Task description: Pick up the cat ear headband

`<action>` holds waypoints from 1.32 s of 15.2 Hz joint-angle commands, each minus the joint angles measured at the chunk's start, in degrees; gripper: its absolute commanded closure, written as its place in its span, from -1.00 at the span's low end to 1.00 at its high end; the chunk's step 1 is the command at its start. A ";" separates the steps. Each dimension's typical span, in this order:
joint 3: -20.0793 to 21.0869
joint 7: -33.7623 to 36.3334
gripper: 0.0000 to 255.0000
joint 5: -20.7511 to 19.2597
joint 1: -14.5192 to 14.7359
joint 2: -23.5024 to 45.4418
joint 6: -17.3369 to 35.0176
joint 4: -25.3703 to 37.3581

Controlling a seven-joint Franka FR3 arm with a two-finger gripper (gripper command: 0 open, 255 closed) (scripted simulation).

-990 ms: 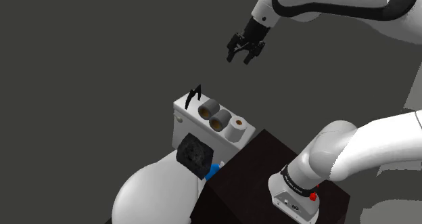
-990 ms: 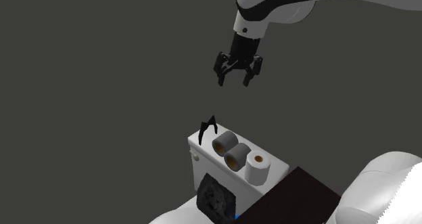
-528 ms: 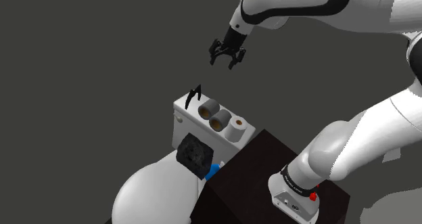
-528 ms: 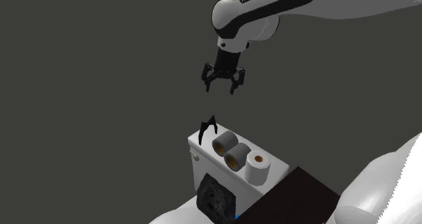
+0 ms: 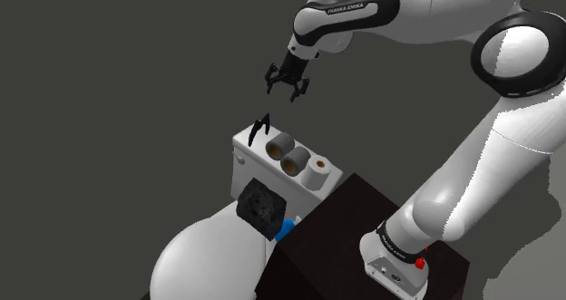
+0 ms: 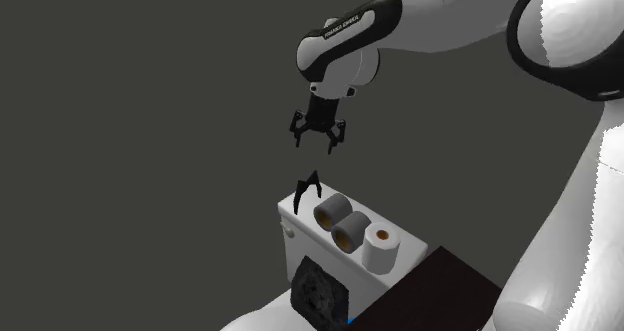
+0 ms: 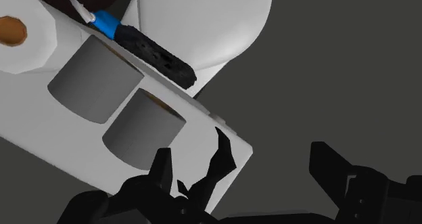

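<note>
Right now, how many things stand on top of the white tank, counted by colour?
Black: 1, the black cat ear headband
Grey: 2, the grey cylindrical rolls
White: 1, the white paper roll with a brown core
Total: 4, all on top of the white tank

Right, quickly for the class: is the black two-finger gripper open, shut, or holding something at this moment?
Black two-finger gripper: open, holding nothing, poised above the black cat ear headband on the white box-shaped tank.
</note>
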 commanded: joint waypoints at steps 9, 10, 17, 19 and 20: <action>-1.24 8.51 -1.00 6.32 -2.05 21.74 2.20 14.99; -1.32 9.35 -1.00 6.97 -2.35 23.90 2.20 16.70; -1.53 14.29 -1.00 10.69 -4.36 36.99 2.03 27.42; -1.40 13.91 -1.00 10.91 -4.42 37.95 2.94 27.43; -1.33 13.72 -1.00 11.02 -4.44 38.44 3.38 27.46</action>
